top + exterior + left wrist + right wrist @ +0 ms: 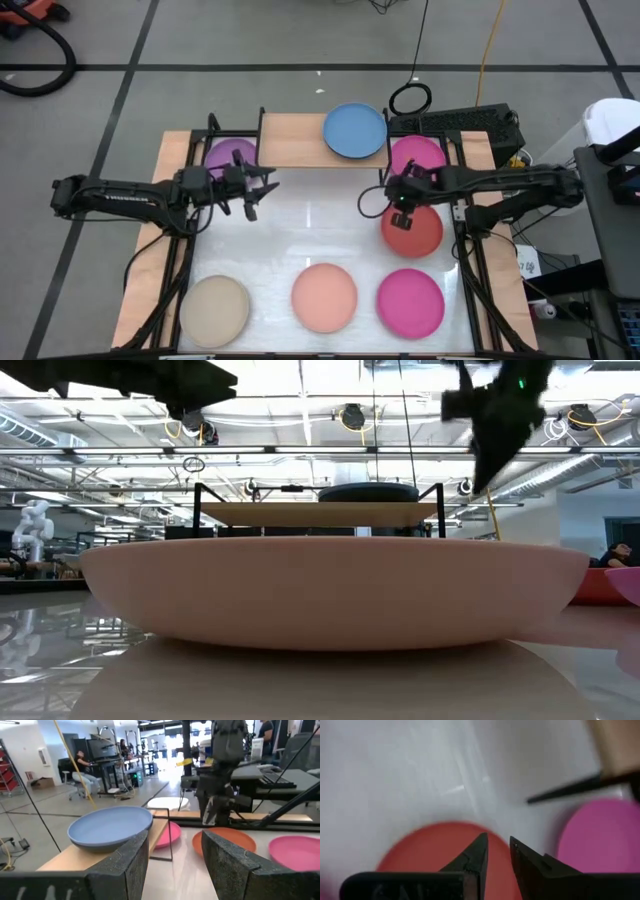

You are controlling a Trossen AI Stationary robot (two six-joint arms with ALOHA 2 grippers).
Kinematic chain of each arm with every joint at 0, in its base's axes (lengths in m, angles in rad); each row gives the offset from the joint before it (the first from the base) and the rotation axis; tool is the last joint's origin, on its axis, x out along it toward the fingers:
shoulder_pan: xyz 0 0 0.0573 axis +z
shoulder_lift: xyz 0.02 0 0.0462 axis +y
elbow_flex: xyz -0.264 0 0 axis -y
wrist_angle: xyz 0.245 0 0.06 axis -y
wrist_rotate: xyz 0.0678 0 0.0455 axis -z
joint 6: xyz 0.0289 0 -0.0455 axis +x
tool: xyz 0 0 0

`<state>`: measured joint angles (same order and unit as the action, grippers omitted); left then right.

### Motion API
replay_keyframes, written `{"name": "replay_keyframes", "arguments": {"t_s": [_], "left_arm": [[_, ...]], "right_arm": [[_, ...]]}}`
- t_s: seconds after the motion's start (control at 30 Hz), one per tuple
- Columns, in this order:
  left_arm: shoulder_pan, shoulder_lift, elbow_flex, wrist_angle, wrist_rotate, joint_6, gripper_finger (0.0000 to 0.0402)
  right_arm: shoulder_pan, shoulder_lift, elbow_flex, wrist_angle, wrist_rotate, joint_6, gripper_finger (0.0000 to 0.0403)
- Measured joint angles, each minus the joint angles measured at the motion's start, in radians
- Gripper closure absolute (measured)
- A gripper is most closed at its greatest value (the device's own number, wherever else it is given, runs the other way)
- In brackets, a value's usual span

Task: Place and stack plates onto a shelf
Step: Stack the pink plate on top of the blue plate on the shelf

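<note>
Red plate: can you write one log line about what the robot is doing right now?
right gripper: above red plate, jaws nearly closed | left gripper: open, empty | blue plate: on shelf

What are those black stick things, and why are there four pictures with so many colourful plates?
Those are two robot arms, each ending in a two-finger gripper. One picture looks straight down on the white table, one looks across it from table height, and two come from cameras on the arms' wrists.

From above, the left gripper is open and holds nothing. The right gripper hangs nearly closed at the edge of the round red plate, not holding it.

A round blue plate sits on the small light-wood shelf at the back. A purple plate and a magenta plate lie by the shelf's ends. Near the front are a beige plate, a salmon plate and another magenta plate. The salmon one fills the table-height picture.
</note>
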<state>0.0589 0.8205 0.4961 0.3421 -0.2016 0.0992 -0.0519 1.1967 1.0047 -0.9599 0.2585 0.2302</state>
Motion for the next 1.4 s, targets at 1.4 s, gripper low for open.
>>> {"name": "replay_keyframes", "arguments": {"t_s": [1.4], "left_arm": [[-0.001,0.004,0.000,-0.026,0.000,-0.030,0.0213]], "right_arm": [[-0.505,0.005,-0.486,0.501,0.131,-0.244,0.0277]]}}
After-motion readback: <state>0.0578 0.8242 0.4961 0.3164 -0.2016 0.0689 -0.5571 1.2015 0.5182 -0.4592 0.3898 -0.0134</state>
